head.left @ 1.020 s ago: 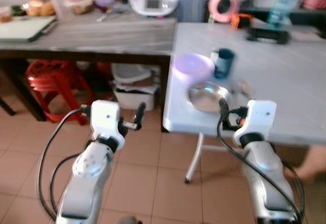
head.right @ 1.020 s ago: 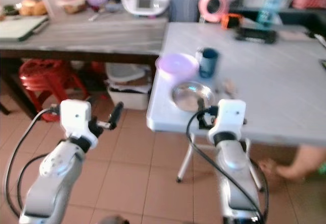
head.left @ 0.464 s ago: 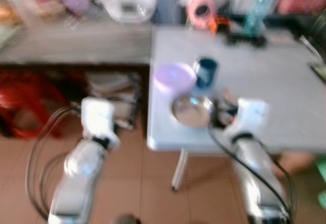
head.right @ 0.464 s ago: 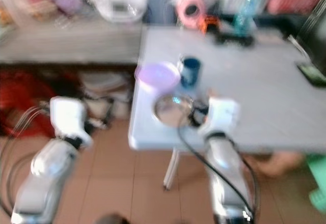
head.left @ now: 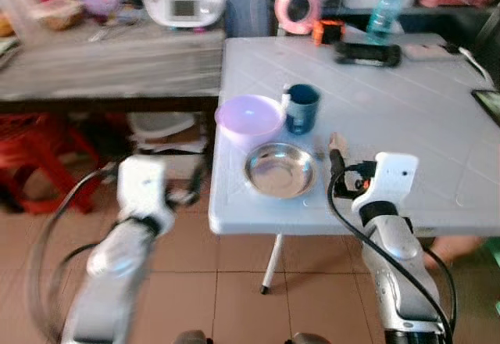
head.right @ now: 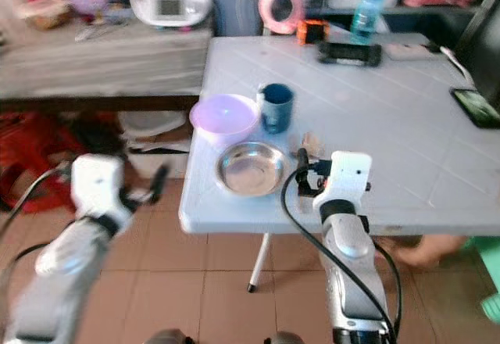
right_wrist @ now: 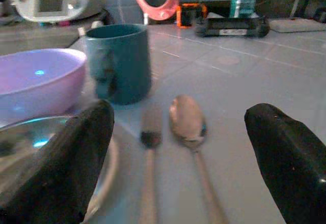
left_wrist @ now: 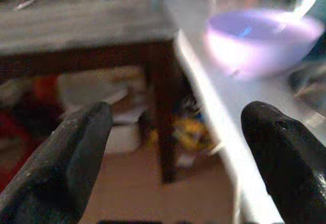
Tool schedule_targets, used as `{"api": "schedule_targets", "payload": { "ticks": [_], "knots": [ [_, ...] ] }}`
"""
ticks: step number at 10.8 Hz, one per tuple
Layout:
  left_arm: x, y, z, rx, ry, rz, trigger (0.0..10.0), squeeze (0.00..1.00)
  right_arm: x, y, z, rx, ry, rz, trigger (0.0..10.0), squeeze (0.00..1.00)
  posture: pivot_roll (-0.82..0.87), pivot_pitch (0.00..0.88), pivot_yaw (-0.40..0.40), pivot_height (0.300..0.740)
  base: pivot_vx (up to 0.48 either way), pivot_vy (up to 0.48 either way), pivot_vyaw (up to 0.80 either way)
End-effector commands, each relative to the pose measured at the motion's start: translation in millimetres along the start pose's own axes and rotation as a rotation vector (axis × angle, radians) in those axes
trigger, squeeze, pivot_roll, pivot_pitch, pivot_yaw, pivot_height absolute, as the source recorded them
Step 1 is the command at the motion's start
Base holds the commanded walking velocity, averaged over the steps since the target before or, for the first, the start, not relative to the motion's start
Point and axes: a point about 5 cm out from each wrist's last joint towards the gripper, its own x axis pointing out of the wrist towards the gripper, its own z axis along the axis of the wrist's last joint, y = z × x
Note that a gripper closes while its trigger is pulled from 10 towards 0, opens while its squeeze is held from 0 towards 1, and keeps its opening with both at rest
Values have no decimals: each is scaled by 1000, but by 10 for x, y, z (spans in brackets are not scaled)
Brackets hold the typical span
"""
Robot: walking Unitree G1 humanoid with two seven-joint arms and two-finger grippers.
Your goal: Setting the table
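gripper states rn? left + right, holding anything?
Left gripper: open, empty, off the table's edge near the purple bowl.
Right gripper: open, empty, facing the spoon and fork.

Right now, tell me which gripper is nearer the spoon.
Right. The right gripper hangs open at the table's near edge, with the spoon lying just ahead between its fingers. The left gripper is open off the table's left side, facing the wooden table's leg.
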Motion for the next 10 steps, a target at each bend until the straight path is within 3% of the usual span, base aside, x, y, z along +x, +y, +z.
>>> {"api": "schedule_targets", "payload": {
  "ticks": [1, 2, 3, 4, 5, 6, 10],
  "knots": [
    [-3, -24, 83, 31, -41, -56, 10000, 0, 29, -24, 11, 9, 5, -6, 10000, 0, 50, 4, 21, 740, 0, 0, 0],
    [35, 4, 108, 63, -77, -45, 10000, 0, 58, -49, 53, -3, -4, 12, 10000, 0, 39, 16, 23, 740, 0, 0, 0],
    [54, -14, 122, 70, -82, -44, 10000, 0, 84, -75, 69, 5, -8, 24, 10000, 718, 37, 18, 25, 740, 0, 0, 0],
    [34, -98, 145, 39, -68, -45, 10000, 0, 154, -179, 68, 8, 16, -2, 10000, 1000, 39, 25, 30, 740, 0, 0, 0],
    [9, -108, 141, 53, -68, -48, 10000, 0, 162, -154, 57, 30, 36, 42, 10000, 992, 43, 34, 31, 740, 0, 0, 0],
    [6, -102, 139, 66, -70, -50, 10000, 0, 165, -105, -11, 15, 86, 93, 10000, 0, 43, 39, 34, 740, 0, 0, 0],
    [0, -93, 162, 77, -61, -45, 10000, 0, 239, 103, -21, 133, 140, 254, 10000, 0, 58, 51, 56, 740, 0, 0, 0]
  ]
}}
